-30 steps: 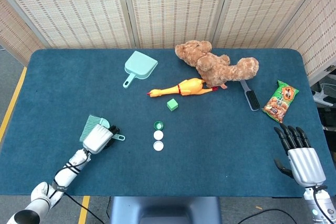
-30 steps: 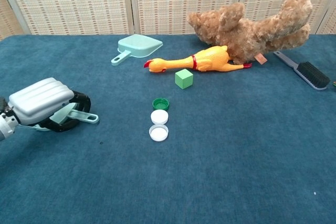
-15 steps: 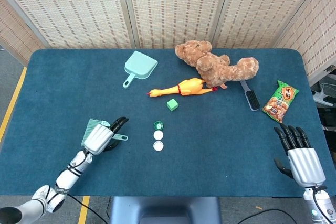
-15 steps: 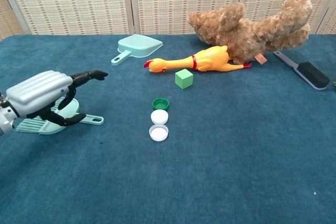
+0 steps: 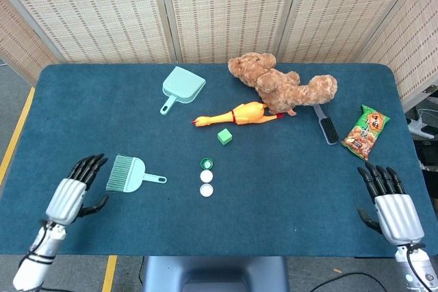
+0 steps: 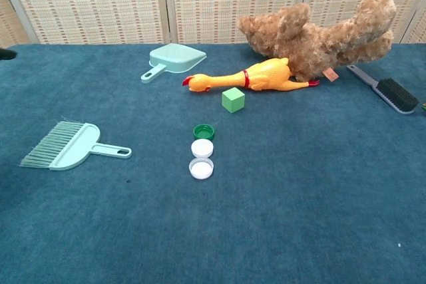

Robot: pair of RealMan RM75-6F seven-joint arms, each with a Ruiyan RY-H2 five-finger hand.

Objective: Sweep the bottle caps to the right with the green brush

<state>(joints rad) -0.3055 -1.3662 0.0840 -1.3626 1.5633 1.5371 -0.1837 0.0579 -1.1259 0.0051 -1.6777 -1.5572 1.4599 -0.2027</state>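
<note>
- Left hand: raised well above the table's near left edge, back of the hand up, fingers straight, spread apart and pointing away from the robot; thumb out to the side. Holds nothing. Only a dark fingertip shows at the far left edge of the chest view.
- Right hand: at the near right edge, back up, fingers spread and extended toward the far side, holding nothing.
- Brush: flat on the cloth just to the right of the left fingers, apart from them; bristles toward that hand, handle pointing toward the caps.
- Caps: three in a short row, well to the right of the left fingertips, beyond the end of the brush handle; the green one farthest from the robot, two white ones nearer.
- Table: blue cloth top.
- Cube: green, just beyond the caps.
- Chicken: yellow rubber toy, lying on its side beyond the cube.
- Bear: brown plush, lying down, touching the chicken.
- Dustpan: pale green, far side, well ahead of the left fingers.
- Black brush: right of the bear.
- Snack bag: ahead of the right fingers, almost at their tips.
</note>
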